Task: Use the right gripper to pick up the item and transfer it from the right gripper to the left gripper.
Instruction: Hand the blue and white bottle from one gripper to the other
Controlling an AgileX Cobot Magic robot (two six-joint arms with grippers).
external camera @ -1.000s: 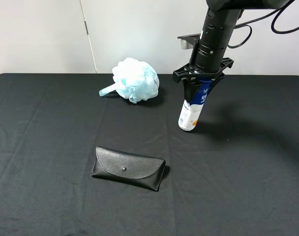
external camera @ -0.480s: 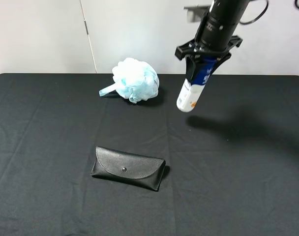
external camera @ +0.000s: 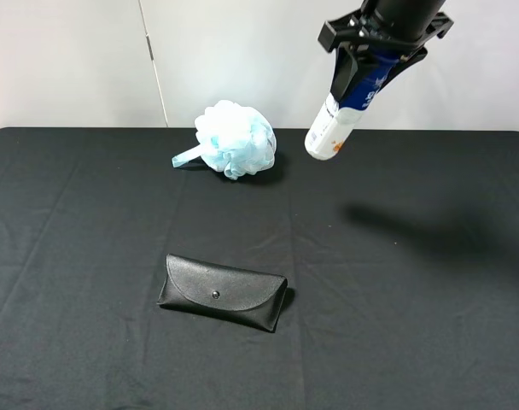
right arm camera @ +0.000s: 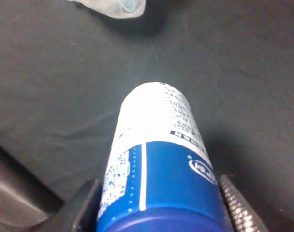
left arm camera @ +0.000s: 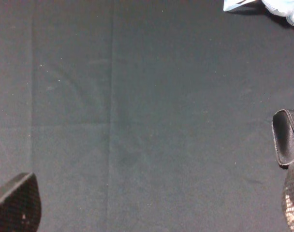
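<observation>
The bottle [external camera: 335,124] hangs well above the tabletop [external camera: 89,222], clamped at its blue cap end by the right hand [external camera: 368,75] — long axis steeply tilted, white base lowest and angled toward the pouf [external camera: 236,138]. Only the left wrist view shows the left hand [left arm camera: 154,208] (fingers spread wide, holding nothing), near the glasses case [left arm camera: 286,137].
</observation>
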